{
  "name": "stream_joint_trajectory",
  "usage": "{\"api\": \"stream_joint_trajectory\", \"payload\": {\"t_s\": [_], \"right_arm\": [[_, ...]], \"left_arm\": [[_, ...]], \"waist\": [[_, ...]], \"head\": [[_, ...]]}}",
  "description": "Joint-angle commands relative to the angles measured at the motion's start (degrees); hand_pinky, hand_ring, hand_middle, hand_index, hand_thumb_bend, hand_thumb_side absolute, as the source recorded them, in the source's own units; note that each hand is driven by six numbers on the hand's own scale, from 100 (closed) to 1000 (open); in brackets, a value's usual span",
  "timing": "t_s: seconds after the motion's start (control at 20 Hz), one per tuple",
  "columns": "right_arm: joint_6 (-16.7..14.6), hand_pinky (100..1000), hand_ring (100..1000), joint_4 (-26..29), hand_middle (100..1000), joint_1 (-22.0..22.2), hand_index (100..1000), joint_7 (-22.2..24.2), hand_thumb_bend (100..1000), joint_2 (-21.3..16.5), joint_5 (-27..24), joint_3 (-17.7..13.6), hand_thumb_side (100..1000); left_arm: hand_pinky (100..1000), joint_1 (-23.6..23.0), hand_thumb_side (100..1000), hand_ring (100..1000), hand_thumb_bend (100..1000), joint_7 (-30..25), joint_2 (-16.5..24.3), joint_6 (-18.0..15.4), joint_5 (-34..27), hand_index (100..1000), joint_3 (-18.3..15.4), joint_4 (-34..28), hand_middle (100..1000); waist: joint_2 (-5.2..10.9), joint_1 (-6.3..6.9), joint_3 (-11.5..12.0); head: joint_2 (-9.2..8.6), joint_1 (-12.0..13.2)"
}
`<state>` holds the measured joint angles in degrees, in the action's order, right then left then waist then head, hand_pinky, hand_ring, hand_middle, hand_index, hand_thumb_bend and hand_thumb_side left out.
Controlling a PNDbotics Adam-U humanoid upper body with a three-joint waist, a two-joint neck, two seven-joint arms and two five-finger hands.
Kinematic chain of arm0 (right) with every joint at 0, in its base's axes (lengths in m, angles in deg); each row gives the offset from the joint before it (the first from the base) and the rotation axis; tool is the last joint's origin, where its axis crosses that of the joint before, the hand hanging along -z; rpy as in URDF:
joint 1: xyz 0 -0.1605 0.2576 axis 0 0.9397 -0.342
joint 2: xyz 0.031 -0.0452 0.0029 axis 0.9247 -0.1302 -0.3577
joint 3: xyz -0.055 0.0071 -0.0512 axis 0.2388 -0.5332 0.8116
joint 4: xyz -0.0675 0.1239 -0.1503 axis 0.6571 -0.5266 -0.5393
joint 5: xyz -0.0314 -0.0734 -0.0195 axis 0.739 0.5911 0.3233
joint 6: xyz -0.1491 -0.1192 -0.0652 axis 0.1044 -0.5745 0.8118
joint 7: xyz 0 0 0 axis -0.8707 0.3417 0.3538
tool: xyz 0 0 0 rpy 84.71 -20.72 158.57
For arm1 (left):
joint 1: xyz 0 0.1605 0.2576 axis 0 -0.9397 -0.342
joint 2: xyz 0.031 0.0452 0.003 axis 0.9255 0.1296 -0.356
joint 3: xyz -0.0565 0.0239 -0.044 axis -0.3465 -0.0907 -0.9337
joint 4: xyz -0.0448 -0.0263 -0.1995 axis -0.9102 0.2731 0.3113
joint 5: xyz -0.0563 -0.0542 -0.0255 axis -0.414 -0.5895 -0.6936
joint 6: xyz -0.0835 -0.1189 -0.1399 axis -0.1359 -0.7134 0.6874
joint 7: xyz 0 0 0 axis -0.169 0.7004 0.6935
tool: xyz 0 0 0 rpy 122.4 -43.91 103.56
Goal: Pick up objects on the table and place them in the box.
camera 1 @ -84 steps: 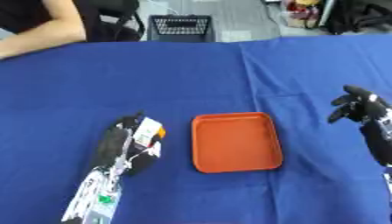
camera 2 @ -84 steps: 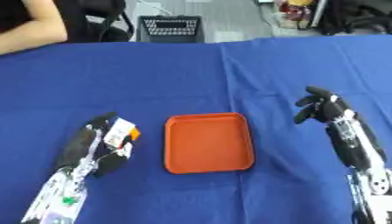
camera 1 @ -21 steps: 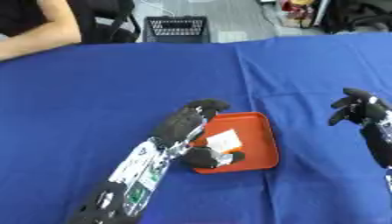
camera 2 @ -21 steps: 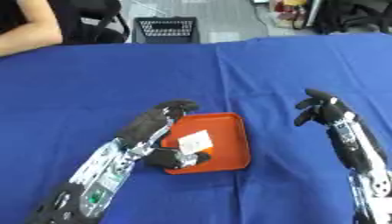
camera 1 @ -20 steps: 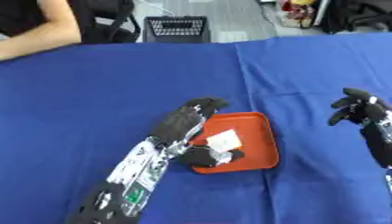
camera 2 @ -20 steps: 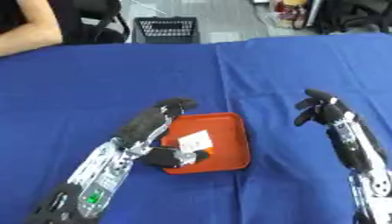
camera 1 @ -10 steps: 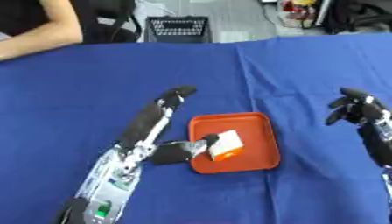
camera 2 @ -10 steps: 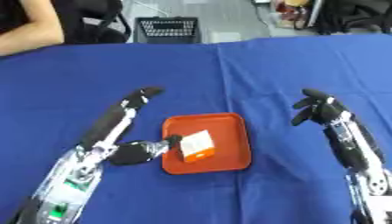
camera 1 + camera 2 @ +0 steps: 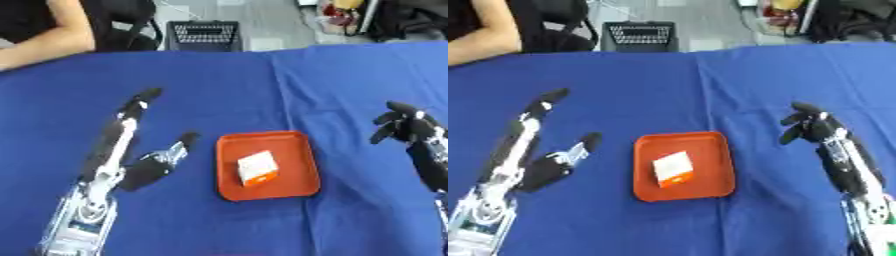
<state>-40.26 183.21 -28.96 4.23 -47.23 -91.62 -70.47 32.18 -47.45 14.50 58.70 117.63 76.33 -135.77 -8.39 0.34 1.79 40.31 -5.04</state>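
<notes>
While the left hand (image 9: pixel 150 167) hangs spread wide and holds nothing, fingers straight and fanned over the blue cloth (image 9: pixel 219 90), it is just left of the tray (image 9: pixel 299 169) and touches neither the tray nor what lies in it. Across the tray, well apart on the far side, the right hand (image 9: pixel 812 127) hangs above the cloth with its fingers loosely curled and nothing in them.

Inside the tray, near its middle, rests the carton (image 9: pixel 256 168), a small white box with an orange end, lying a little askew to the tray's sides and clear of the rim. That shallow orange tray is the only thing here that could serve as the task's box, so the carton looks already placed.

By its look the carton is light, thin card: stiff enough to keep its shape, yet likely to dent if squeezed at a corner, and smooth enough to slip. Should it need moving, the two long flat faces seem the best hold, thumb opposite fingers.
</notes>
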Motion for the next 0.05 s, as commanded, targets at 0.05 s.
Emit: {"api": "stream_joint_trajectory", "payload": {"t_s": [0.05], "right_arm": [[-0.1, 544, 543, 0.8, 651, -0.1, 885, -0.1, 100, -0.5, 0.1, -0.6, 911]], "left_arm": [[1000, -0.7, 717, 1000, 566, 1.5, -1.1, 0.5, 1.0, 1000, -1.8, -0.5, 949]], "waist": [[0.45, -0.07, 0.0]], "head": [[-0.53, -0.6]]}}
